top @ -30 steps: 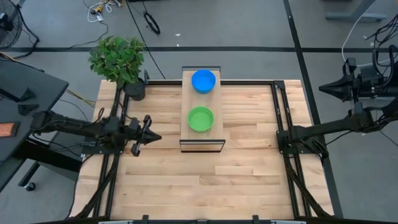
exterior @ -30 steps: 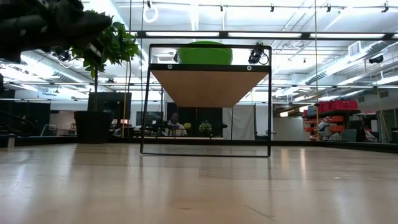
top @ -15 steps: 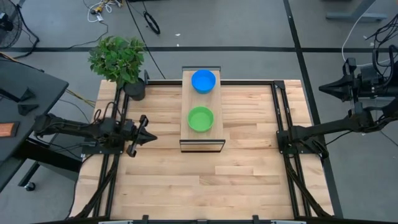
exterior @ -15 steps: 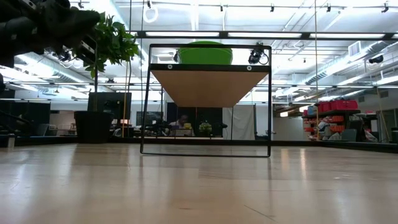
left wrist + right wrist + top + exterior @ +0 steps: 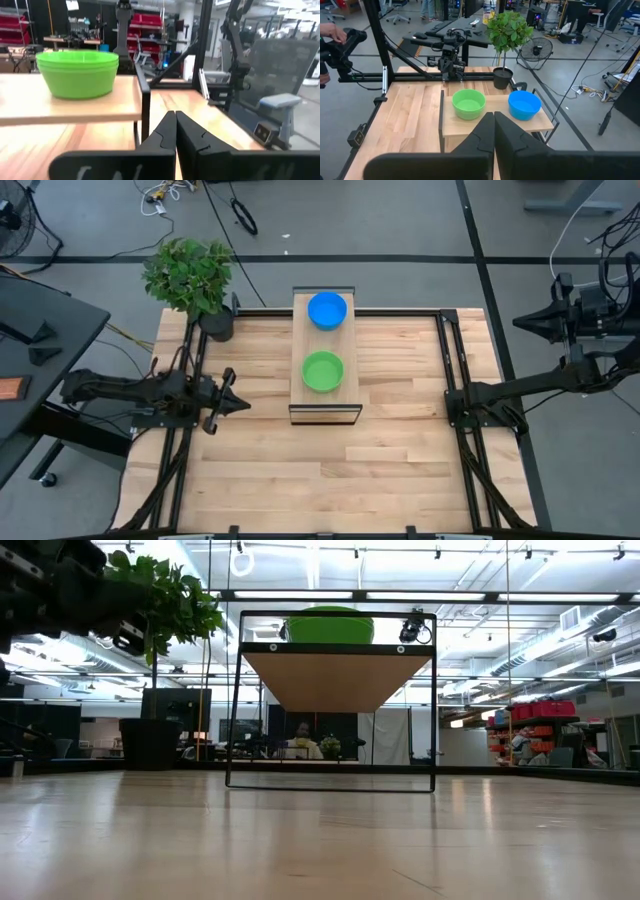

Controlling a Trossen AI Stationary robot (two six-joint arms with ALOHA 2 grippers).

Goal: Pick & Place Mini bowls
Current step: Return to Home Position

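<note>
Green mini bowls [image 5: 77,72]: glossy plastic, nested, mid-shelf [image 5: 345,395].
Blue mini bowl [image 5: 327,310]: round, shelf's far end.
Shelf: wood board, black metal frame.
Left gripper [image 5: 240,402]: clenched, empty, table's left edge.
Right gripper [image 5: 493,120]: clenched, empty, right edge.

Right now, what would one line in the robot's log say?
green bowl stack: on shelf | blue bowl: on shelf | left end effector: shut, empty, left of shelf | right end effector: shut, empty, far right

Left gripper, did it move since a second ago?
Yes. The left gripper, shut, has drawn back a little from the shelf toward the table's left edge. The right gripper waits at the right edge.
</note>
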